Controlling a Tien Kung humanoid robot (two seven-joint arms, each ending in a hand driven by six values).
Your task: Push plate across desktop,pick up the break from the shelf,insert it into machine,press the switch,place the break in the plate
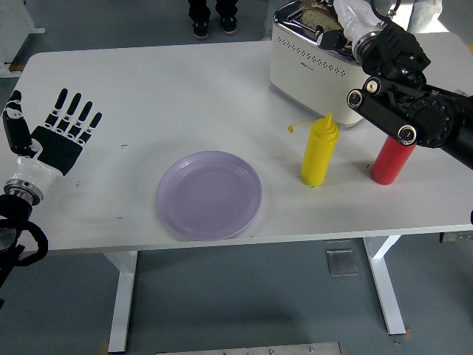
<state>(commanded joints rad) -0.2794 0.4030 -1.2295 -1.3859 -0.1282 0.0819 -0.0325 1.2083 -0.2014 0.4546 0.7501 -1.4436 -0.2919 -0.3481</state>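
The right robot hand [353, 22] reaches over the cream, boxy toaster [314, 63], its fingers hidden, grip unreadable, beside the bread [319, 12] in the slot. The left robot hand [60, 133] hovers, fingers splayed, above the white desk [185, 89]. The round lilac plate [208, 194] sits near the desk's front edge.

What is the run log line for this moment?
right hand: at toaster top, by bread | left hand: open, raised | plate: empty

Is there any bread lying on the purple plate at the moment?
No, the purple plate is bare; the bread sits in the toaster.
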